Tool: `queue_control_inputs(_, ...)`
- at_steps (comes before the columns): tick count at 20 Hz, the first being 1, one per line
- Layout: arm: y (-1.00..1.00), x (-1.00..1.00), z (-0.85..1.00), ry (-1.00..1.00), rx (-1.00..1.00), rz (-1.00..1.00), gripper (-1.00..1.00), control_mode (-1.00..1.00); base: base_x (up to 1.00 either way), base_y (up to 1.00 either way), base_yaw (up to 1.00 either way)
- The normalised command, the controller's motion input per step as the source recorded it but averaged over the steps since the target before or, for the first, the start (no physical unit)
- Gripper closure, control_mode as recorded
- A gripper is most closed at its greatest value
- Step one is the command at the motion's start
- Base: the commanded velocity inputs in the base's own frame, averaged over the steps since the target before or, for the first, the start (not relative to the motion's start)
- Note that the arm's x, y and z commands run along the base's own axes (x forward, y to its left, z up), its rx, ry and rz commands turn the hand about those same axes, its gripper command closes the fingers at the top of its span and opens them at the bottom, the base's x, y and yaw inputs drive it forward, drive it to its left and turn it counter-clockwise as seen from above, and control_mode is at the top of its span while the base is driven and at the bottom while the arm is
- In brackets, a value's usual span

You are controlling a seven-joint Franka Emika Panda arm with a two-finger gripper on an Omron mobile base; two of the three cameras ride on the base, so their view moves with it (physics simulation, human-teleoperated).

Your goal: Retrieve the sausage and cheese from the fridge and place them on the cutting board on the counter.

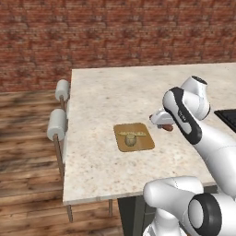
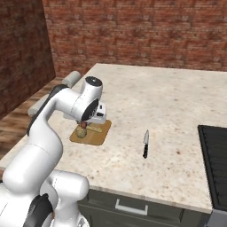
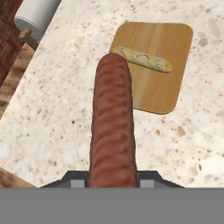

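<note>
The arm rises from the base, elbow bent high, forearm reaching forward and angled down over the surface [image 1: 97, 97]. The gripper [image 1: 165, 127] hangs above it, wrist tipped downward. Its fingers [image 3: 74, 180] are clamped on either side of the sausage [image 3: 112, 131], which juts straight out ahead of the hand, held clear of the surface.

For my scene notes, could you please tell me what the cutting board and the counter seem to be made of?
Cutting board: apparently wood, golden-brown with faint straight grain, matte finish. Counter: looks like stone, beige with darker speckles, smooth, though rendered.
</note>
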Motion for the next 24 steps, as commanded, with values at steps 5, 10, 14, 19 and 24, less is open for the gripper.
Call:
queue_control_inputs(5,-0.10,0.28,-0.06,0.01,0.00,0.00,1.00,-1.00,0.00,0.00,0.00)
queue_control_inputs(10,-0.08,0.51,-0.14,0.00,0.00,0.05,1.00,-1.00,0.00,0.00,0.00)
queue_control_inputs(14,-0.02,0.44,-0.29,0.00,-0.01,0.16,1.00,-1.00,0.00,0.00,0.00)
queue_control_inputs(19,0.28,0.22,-0.36,0.00,-0.14,0.07,1.00,-1.00,0.00,0.00,0.00)
queue_control_inputs(24,0.37,0.26,-0.24,-0.03,-0.14,0.00,1.00,-1.00,0.00,0.00,0.00)
